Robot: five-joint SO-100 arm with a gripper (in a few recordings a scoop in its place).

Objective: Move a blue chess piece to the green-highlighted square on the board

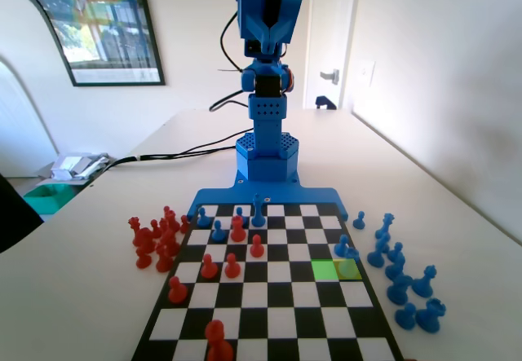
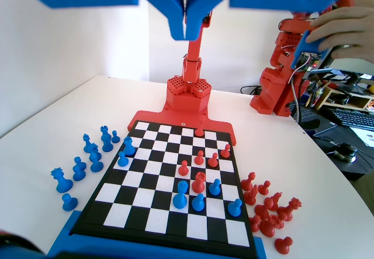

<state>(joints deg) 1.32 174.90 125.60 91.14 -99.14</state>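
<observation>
Hanging high above the flat black-and-white chequered chessboard with a blue plastic rim [image 2: 163, 180], the blue two-finger gripper [image 2: 186, 30] has its jaws pressed together with nothing between them, seen at the top edge of the wrist view. In the fixed view the blue arm [image 1: 267, 68] stands upright at the far end of the board [image 1: 269, 288] on the white tabletop [image 1: 440, 206].

The single bright lime-green board square [image 1: 325, 270] lies toward the right side of the board in the fixed view, with a duller yellow-tinted square [image 1: 350, 270] touching its right edge. The green square carries no piece; the yellow-tinted one holds a blue piece. A small blue plastic pawn with a ball head [image 1: 342, 247] stands just beyond the green square, on the next row farther away, beside another blue piece. In the wrist view it appears near the board's left edge [image 2: 123, 159].

Red pieces [image 1: 155, 237] cluster off the board's left side in the fixed view, and blue pieces [image 1: 400, 275] off its right.
</observation>
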